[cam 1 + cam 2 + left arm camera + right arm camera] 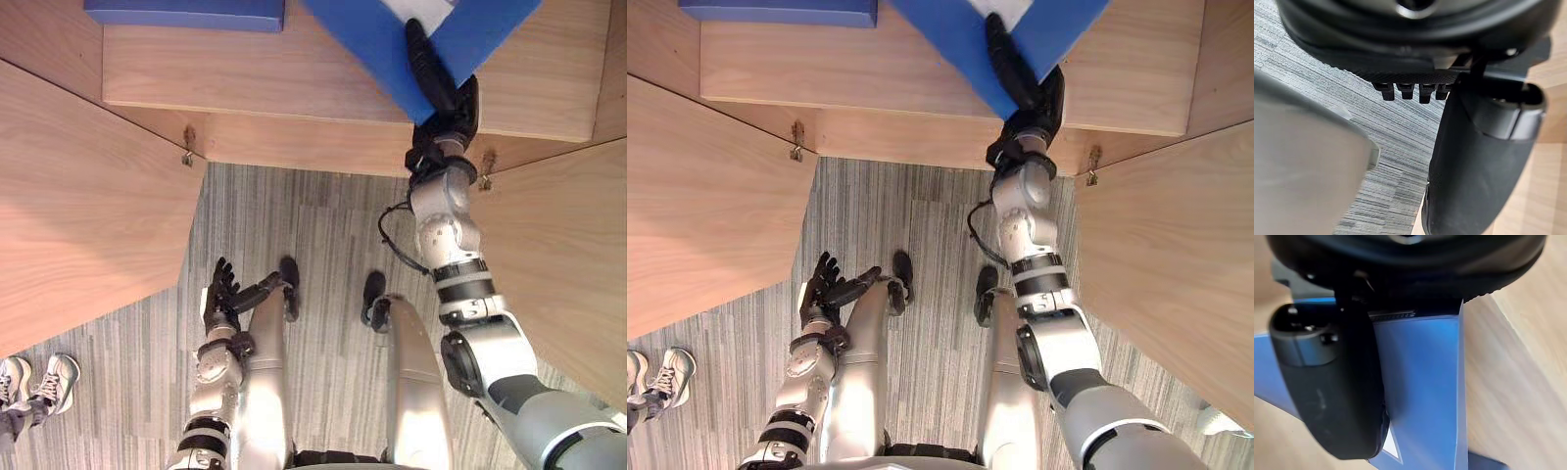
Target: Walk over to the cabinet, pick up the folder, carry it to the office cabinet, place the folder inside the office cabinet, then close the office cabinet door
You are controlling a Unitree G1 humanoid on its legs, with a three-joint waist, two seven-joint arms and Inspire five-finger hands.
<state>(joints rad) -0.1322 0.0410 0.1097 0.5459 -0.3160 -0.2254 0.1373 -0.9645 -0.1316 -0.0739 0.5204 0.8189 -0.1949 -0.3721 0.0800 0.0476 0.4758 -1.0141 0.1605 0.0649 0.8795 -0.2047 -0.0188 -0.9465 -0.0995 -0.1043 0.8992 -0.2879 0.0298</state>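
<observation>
The office cabinet [274,78] stands open, its pale wooden shelf facing the robot, and everything else is placed from it. The right hand [446,113] reaches to the cabinet's front edge and grips the blue folder [367,34]. Its thumb [1337,382] lies pressed along the folder's upper face, and the rest of the hand clamps the near corner from below. The folder is tilted, with most of it over the cabinet's shelf, carried in the hand rather than lying flat; a white label shows on its cover. Further back on the cabinet's shelf, toward its left side, a second blue folder [186,12] lies flat, close beside the held one. The left door [88,196] and the right door [558,264] of the cabinet both swing outward toward the robot. The left hand [223,294] hangs low in front of the cabinet, over the grey striped carpet [323,225], its fingers straight and spread, holding nothing. A person's sneakers [44,380] stand on the carpet beyond the cabinet's left door.
</observation>
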